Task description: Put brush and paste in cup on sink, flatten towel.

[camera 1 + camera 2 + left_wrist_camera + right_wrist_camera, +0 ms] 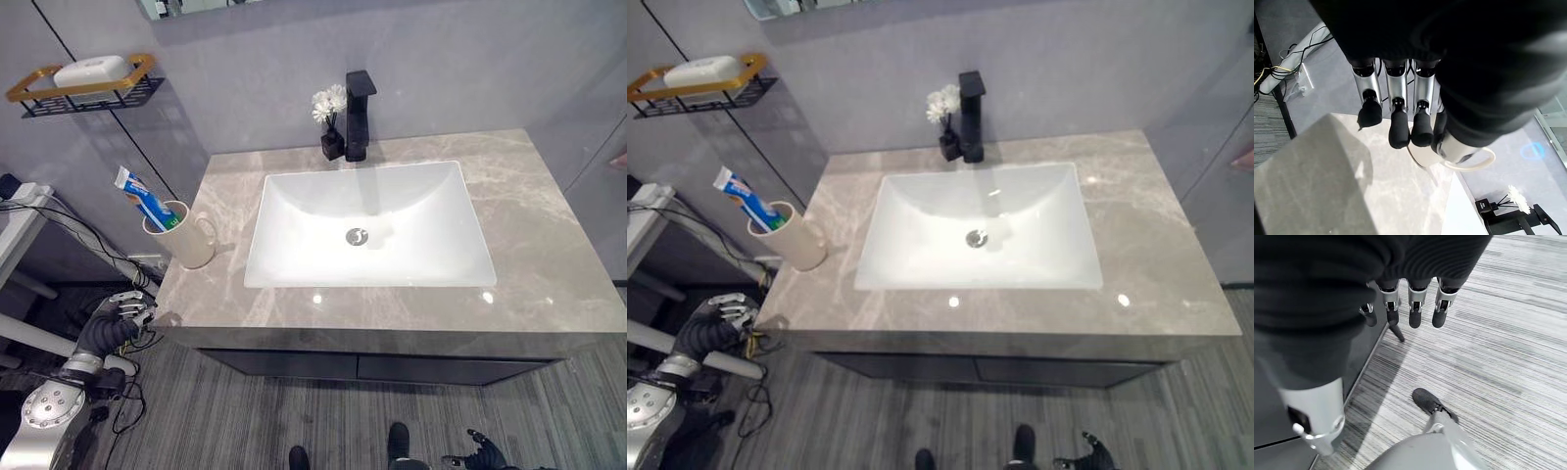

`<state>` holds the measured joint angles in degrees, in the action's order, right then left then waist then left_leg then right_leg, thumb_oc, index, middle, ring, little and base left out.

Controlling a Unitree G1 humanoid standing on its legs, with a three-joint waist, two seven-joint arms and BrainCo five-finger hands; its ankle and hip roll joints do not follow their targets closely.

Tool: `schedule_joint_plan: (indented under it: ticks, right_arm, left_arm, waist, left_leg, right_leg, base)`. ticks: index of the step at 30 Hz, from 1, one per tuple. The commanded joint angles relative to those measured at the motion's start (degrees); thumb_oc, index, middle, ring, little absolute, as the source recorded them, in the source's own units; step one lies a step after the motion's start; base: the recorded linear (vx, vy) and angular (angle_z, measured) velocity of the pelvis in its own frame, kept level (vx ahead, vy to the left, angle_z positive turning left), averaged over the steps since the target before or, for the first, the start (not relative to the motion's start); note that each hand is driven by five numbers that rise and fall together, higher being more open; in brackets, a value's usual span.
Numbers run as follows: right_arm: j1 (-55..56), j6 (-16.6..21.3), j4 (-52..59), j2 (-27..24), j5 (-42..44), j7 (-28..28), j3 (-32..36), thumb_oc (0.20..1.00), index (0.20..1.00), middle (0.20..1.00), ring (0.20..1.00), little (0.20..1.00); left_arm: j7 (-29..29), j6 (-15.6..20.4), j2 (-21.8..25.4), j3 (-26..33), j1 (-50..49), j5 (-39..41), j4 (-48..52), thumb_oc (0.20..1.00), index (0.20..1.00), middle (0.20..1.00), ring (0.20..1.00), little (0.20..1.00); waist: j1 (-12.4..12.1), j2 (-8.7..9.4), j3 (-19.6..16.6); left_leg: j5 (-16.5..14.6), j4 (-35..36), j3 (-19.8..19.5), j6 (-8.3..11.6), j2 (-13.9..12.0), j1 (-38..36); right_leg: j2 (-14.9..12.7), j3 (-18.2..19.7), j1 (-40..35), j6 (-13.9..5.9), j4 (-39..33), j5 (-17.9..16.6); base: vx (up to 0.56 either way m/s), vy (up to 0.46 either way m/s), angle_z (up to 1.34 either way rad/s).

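Grey marble countertop (549, 255) around a white rectangular basin (294, 211), grey wall behind. Cream handled cup (186, 235) stands on the counter's left edge, touching nothing else; paste tube (137, 193) leans out of it, something green beside it, likely the brush. Cup step looks done. No towel to be seen, so flattening waits on finding it. Left hand (127, 311) hangs above the counter corner, fingers loosely straight, empty. Right hand (1413, 308) low over striped floor, fingers relaxed, empty. Matte black faucet (359, 113), white flowers (328, 101).

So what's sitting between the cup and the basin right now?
Nothing: in the left eye view, bare marble countertop separates the cup, holding the toothpaste, from the basin.
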<state>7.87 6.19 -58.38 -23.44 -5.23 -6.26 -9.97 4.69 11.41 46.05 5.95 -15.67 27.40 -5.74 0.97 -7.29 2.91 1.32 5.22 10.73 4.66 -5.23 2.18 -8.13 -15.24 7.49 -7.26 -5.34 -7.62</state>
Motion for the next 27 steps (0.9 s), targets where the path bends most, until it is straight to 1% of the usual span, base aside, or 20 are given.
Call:
schedule_joint_plan:
  ticks: [1,11,14,17,18,20,21,27]
  right_arm:
    - [-4.0,0.5,0.3,0.3,1.1,-1.3,-1.3,1.0,1.0,1.0,1.0,1.0]
    - [-5.2,0.4,1.3,-0.1,0.9,-1.3,-2.2,1.0,1.0,1.0,1.0,1.0]
    - [-5.7,0.2,1.2,-0.2,0.9,-1.3,-2.5,1.0,1.0,1.0,1.0,1.0]
    - [-5.8,0.2,1.0,-0.2,0.9,-1.3,-2.6,1.0,1.0,1.0,1.0,1.0]
    - [-6.2,0.0,0.8,-0.2,1.0,-1.3,-3.0,1.0,1.0,1.0,1.0,1.0]
    - [-6.4,-0.1,0.8,-0.3,1.1,-1.4,-3.1,1.0,1.0,1.0,1.0,1.0]
    - [-6.8,-0.1,0.6,-0.5,1.4,-1.6,-3.4,1.0,1.0,1.0,1.0,1.0]
    - [-8.1,-0.3,0.3,-0.5,2.3,-2.3,-4.3,1.0,1.0,1.0,1.0,1.0]
  left_arm:
    - [-2.5,2.6,2.3,3.2,4.0,-1.8,-0.7,0.2,0.2,0.2,0.2,0.2]
    - [-3.6,2.4,3.4,3.7,5.1,-3.4,-0.8,0.2,0.2,0.2,0.2,0.2]
    - [-4.3,2.4,4.8,3.7,6.5,-3.6,-1.4,0.2,0.2,0.2,0.2,0.2]
    - [-4.5,2.4,5.0,3.7,7.0,-3.6,-1.6,0.2,0.2,0.2,0.2,0.2]
    - [-4.9,2.3,6.2,3.4,8.8,-3.6,-2.1,0.2,0.2,0.2,0.2,0.2]
    - [-5.3,2.3,6.6,3.1,9.9,-3.5,-2.7,0.2,0.2,0.2,0.2,0.2]
    - [-5.9,2.4,7.3,2.1,12.3,-3.2,-3.8,0.2,0.2,0.2,0.2,0.2]
    - [-7.8,2.6,8.2,-1.3,18.9,-3.2,-6.3,0.2,0.2,0.2,0.2,0.2]
  waist:
    - [0.9,3.91,1.3]
    - [0.7,4.39,2.9]
    - [0.7,4.54,3.6]
    - [0.7,4.61,3.8]
    - [0.8,4.69,4.5]
    - [0.8,4.76,4.9]
    - [1.0,4.8,5.5]
    - [1.4,4.87,7.0]
  left_leg:
    - [2.2,-0.2,-0.4,0.29,1.3,1.7]
    - [1.7,-0.2,0.4,-0.13,1.7,1.5]
    - [1.8,-0.2,0.8,-0.17,1.7,2.0]
    - [1.8,-0.2,0.8,-0.16,1.7,2.2]
    - [2.2,-0.2,0.9,0.01,1.6,3.0]
    - [2.5,-0.2,0.9,0.14,1.5,3.6]
    - [2.9,-0.2,0.7,0.31,1.4,4.7]
    - [3.7,-0.2,0.0,0.73,1.1,7.1]
  right_leg:
    - [-5.7,3.3,-4.6,-4.84,0.3,-1.7]
    - [-6.0,4.2,-4.2,-5.14,0.3,-2.1]
    - [-6.1,4.7,-3.4,-5.31,0.3,-2.5]
    - [-6.0,4.7,-3.1,-5.3,0.3,-2.6]
    - [-5.9,4.8,-2.2,-5.42,0.3,-2.9]
    - [-5.9,4.8,-1.6,-5.45,0.3,-3.0]
    - [-5.7,4.7,-0.6,-5.42,0.3,-3.3]
    - [-5.6,4.2,1.3,-5.43,0.3,-4.0]
  base:
    - [0.07,0.032,-0.16]
    - [0.03,0.017,-0.03]
    - [0.01,0.015,-0.05]
    - [0.0,-0.001,-0.14]
    - [-0.03,-0.005,-0.08]
    - [-0.04,-0.012,0.0]
    - [-0.03,-0.018,0.02]
    - [-0.01,-0.005,0.0]
